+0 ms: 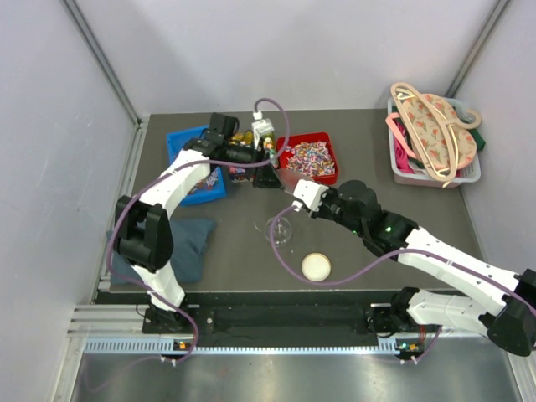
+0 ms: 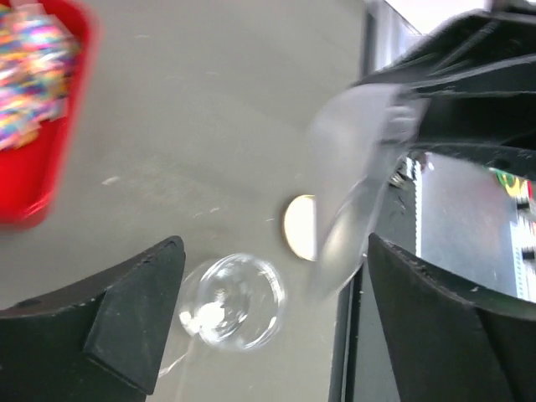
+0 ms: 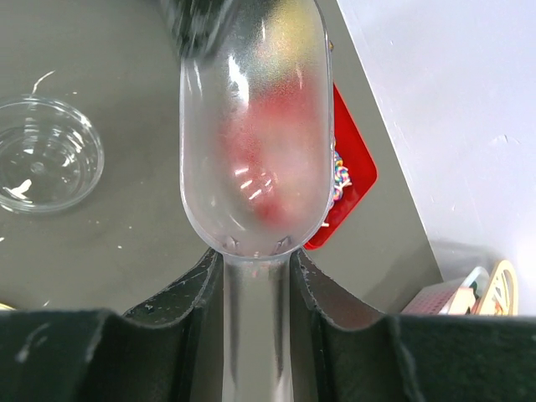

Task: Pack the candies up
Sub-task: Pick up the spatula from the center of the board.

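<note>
The candies (image 1: 311,157) lie heaped in a red tray (image 1: 328,141) at the back centre. They also show in the left wrist view (image 2: 29,71) and the right wrist view (image 3: 338,180). My right gripper (image 1: 300,195) is shut on the handle of a clear plastic scoop (image 3: 255,142), held just in front of the tray. A red blur shows through the scoop bowl; I cannot tell whether candy is inside. A clear round cup (image 1: 280,228) stands on the table below, seemingly empty. My left gripper (image 1: 266,177) is open and empty beside the scoop bowl.
A cream round lid (image 1: 316,266) lies near the front. A blue tray (image 1: 180,141) with small items is at the back left. A dark cloth (image 1: 191,244) lies front left. A grey basket (image 1: 469,172) with hangers stands at the back right.
</note>
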Available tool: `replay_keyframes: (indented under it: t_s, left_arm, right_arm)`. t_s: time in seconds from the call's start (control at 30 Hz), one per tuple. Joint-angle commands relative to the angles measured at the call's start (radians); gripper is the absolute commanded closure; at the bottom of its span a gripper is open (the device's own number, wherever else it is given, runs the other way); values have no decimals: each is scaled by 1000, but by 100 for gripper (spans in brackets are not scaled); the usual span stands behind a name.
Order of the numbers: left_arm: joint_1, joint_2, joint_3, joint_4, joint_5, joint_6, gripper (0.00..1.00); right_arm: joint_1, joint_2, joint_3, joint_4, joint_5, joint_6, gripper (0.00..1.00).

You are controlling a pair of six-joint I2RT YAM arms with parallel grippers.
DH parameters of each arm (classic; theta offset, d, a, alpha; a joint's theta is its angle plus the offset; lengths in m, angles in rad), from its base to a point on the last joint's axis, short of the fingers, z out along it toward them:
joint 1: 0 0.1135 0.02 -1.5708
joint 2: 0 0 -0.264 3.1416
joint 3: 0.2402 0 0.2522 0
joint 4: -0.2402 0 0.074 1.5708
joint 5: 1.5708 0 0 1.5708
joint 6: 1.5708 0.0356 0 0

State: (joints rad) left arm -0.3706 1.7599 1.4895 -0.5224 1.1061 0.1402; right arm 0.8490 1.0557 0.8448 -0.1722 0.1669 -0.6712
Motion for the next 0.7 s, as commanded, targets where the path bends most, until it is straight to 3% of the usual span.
replay_keyframes:
  t_s: [0.0,0.17,0.3,0.47,0.67]
  left_arm:
    - [154,-54,55,73,-31,-65,1]
    - [265,-91,54,76,-198,-10,1]
    - [277,-135,-4,94,-414,39,1]
    - [338,-183,-66,153,-517,62,1]
    - [415,-155,-34,205,-709,146,1]
  right_arm:
    - [-19,-33,17,31,-4,5,100]
    - [-33,-25,57,-26,-26,24,100]
    - [-56,6,105,-81,-50,58,100]
    - [-65,32,129,-112,-69,74,100]
    - [-64,43,135,-125,-78,79,100]
